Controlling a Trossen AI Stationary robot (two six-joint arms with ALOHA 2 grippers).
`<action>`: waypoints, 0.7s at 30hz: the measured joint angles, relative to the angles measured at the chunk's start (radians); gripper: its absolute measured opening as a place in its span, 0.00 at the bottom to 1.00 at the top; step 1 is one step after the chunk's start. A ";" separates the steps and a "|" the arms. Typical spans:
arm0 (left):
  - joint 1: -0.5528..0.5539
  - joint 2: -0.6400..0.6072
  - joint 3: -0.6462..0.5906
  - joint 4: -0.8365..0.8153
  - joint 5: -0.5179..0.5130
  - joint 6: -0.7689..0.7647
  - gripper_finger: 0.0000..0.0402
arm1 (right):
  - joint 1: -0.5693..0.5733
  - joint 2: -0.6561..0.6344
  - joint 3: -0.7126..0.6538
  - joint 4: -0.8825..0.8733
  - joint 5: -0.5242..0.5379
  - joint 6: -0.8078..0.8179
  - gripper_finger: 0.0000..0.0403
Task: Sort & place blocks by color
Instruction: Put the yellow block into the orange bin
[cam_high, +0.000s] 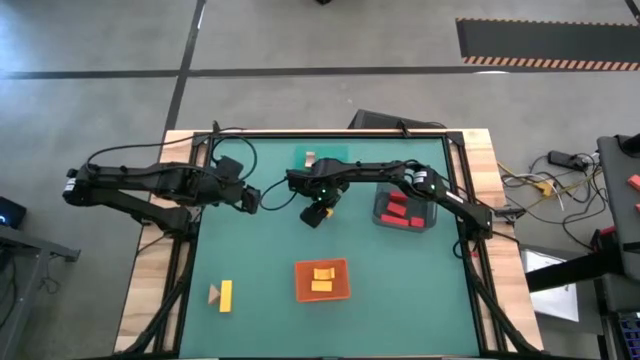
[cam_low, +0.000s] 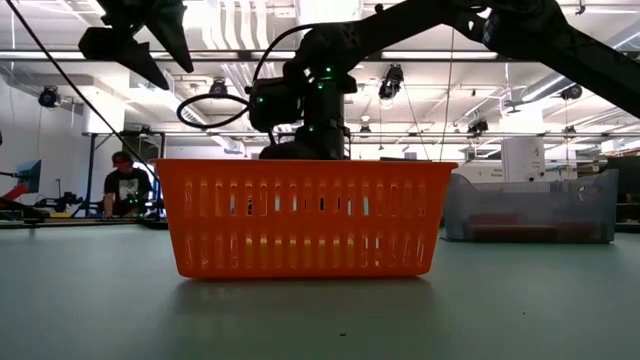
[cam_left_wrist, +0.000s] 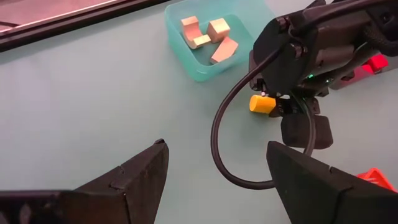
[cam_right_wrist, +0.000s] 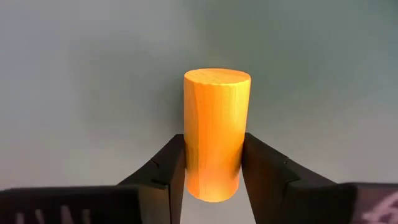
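Observation:
My right gripper (cam_high: 316, 213) hangs over the table's middle, between the teal tray (cam_high: 320, 157) and the orange tray (cam_high: 322, 280). It is shut on a yellow cylinder block (cam_right_wrist: 216, 124), which also shows in the left wrist view (cam_left_wrist: 261, 103). My left gripper (cam_left_wrist: 217, 180) is open and touches nothing; it waits left of centre (cam_high: 252, 198). Tan blocks (cam_left_wrist: 208, 37) lie in the teal tray, red blocks (cam_high: 400, 210) in the grey tray and yellow blocks (cam_high: 322, 278) in the orange tray. A yellow bar (cam_high: 226, 295) and a tan wedge (cam_high: 213, 293) lie on the table. My right gripper pinches the yellow cylinder between its two fingers (cam_right_wrist: 168, 168), which press on opposite sides of its round wall (cam_right_wrist: 194, 158) near one end. The cylinder lies across the fingers, and its free end (cam_right_wrist: 217, 78) sticks out beyond them. The fingers come almost straight down from above. The block still rests on the table.
The grey tray (cam_high: 405, 210) stands to the right of my right gripper. In the low view the orange tray (cam_low: 305, 215) fills the middle and hides the held block. Open green mat lies at the near left and near right. A person (cam_low: 125, 185) sits beyond the table.

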 joint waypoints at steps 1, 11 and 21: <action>0.000 0.000 0.000 0.000 0.000 0.000 0.64 | 0.000 0.000 0.000 0.000 -0.002 0.001 0.28; 0.000 0.000 0.000 0.000 0.000 0.000 0.64 | 0.006 -0.015 0.048 -0.070 -0.007 0.000 0.28; 0.000 0.001 0.000 0.002 0.000 0.009 0.64 | 0.046 -0.090 0.154 -0.151 -0.007 -0.003 0.28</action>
